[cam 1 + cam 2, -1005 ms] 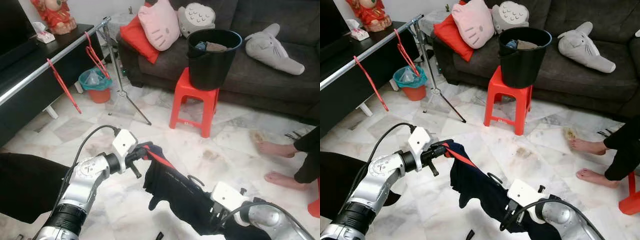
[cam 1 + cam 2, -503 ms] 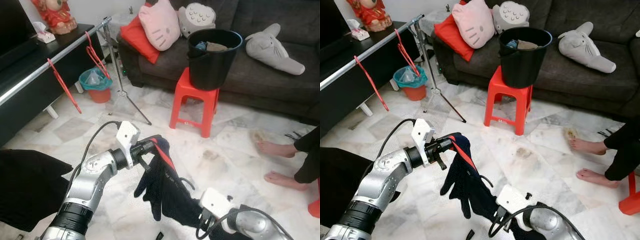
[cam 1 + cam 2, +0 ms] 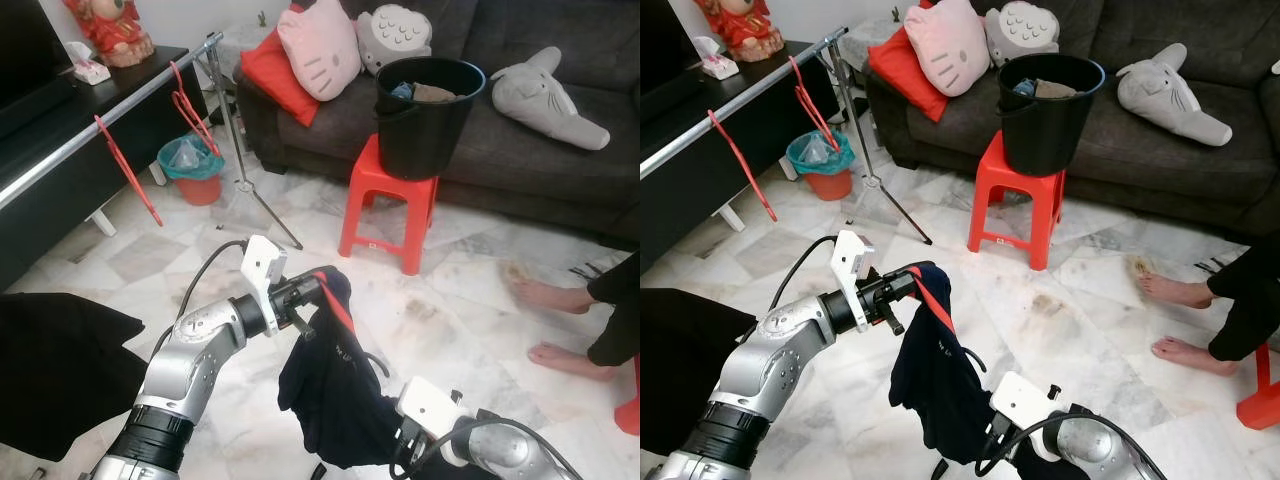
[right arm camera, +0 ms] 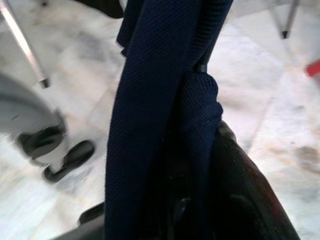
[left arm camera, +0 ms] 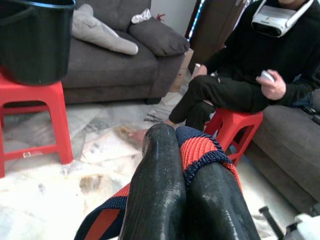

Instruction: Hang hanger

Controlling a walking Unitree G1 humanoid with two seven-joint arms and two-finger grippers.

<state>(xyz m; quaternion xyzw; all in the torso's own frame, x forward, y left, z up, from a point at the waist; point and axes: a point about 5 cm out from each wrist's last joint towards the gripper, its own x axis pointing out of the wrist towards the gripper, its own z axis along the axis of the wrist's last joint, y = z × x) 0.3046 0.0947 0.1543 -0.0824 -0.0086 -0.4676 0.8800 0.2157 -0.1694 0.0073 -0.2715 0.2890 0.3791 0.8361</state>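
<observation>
a home living room: dark sofa, cushions, marble floor.

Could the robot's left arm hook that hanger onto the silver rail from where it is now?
Probably not yet. The left claw, shut on the dark shirt's red-striped edge, is well short of the rail; open floor lies between, nothing blocking.

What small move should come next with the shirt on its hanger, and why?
Probably raise the left hand and carry it towards the rail. It is shut on the dark shirt's red-striped edge, well short of the rail. The right hand grips the shirt low down and may need to let go.
</observation>
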